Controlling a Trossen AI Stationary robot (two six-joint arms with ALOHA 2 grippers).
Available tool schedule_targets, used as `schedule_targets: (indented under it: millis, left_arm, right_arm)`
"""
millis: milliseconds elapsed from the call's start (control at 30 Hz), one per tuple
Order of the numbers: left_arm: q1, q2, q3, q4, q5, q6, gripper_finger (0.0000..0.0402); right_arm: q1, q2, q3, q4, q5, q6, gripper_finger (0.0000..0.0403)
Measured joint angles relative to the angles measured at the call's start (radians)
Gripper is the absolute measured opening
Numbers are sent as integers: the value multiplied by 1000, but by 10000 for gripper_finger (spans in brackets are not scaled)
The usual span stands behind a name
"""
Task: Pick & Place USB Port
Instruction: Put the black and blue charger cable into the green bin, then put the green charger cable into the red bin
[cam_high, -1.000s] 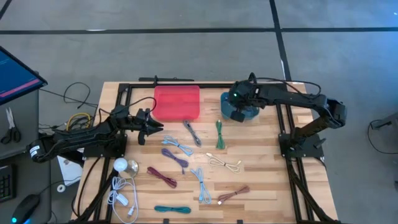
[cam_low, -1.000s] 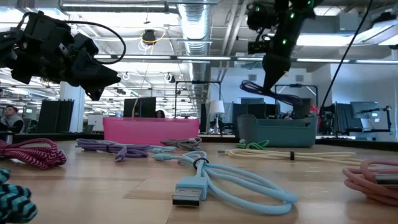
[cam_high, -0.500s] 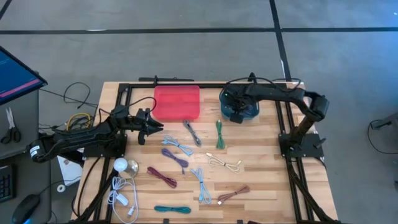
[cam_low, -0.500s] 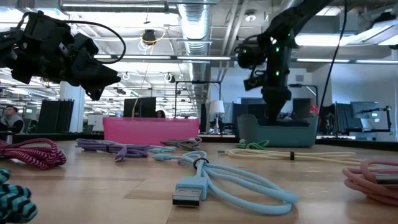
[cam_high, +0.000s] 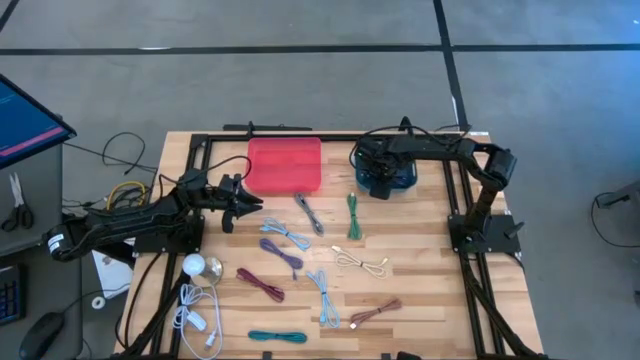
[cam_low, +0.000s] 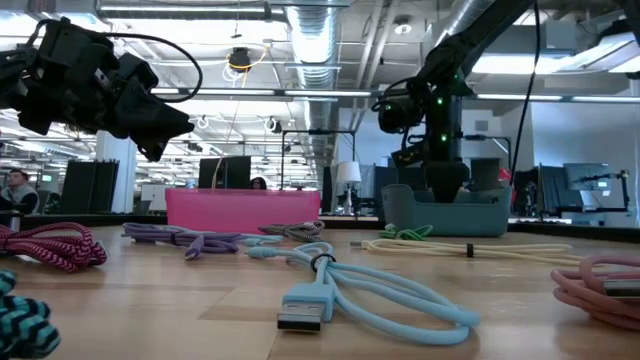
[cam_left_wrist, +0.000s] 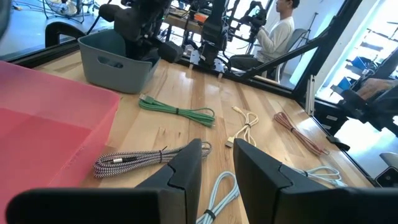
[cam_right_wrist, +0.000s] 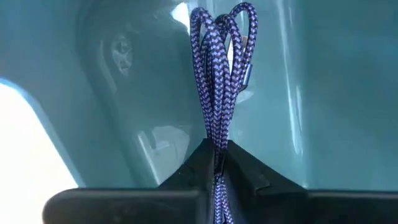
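Nearest in the low view, a light-blue USB cable (cam_low: 330, 290) lies on the wooden table (cam_high: 420, 300). Farther back, the left gripper (cam_high: 243, 204) hovers beside the red tray (cam_high: 285, 164), fingers parted, grasping nothing. Farthest, the right gripper (cam_right_wrist: 214, 155) reaches inside the blue-grey bin (cam_high: 383, 172), fingers clenched on a purple braided cable (cam_right_wrist: 217, 74).

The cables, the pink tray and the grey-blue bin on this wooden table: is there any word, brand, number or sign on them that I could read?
None can be read.
Pink plastic tray: plain, no lettering visible.
Grey-blue plastic bin: a moulded oval on its wall, no legible text.
Light blue USB cable: plug shows no readable mark.
Purple braided cable between the right gripper's fingers, inside the bin: no label.
Blue computer screen beside the table: too small to read.
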Motion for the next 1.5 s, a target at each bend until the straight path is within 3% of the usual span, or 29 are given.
schedule_targets:
  millis: [167,367,567,700,800,967,1267,1500]
  left_arm:
    - [0,0,0,2,0,0,92]
    - [0,0,0,3,0,0,92]
    - [0,0,0,3,0,0,92]
    - [0,0,0,3,0,0,92]
    - [0,0,0,3,0,0,92]
    - [0,0,0,3,0,0,92]
    - [0,0,0,3,0,0,92]
    - [0,0,0,3,0,0,92]
  right_arm:
    - [2,-10,18,-15,2,0,80]
    - [8,-10,136,-164,2,2,125]
    - [64,-11,298,-314,-2,4,128]
    - [121,-95,317,-255,-72,0,112]
    - [165,-200,284,-188,-137,9,100]
    - [236,-418,206,-69,-158,66,85]
    - [380,-757,-71,133,-157,246,75]
    - [489,-896,-312,261,-42,404,75]
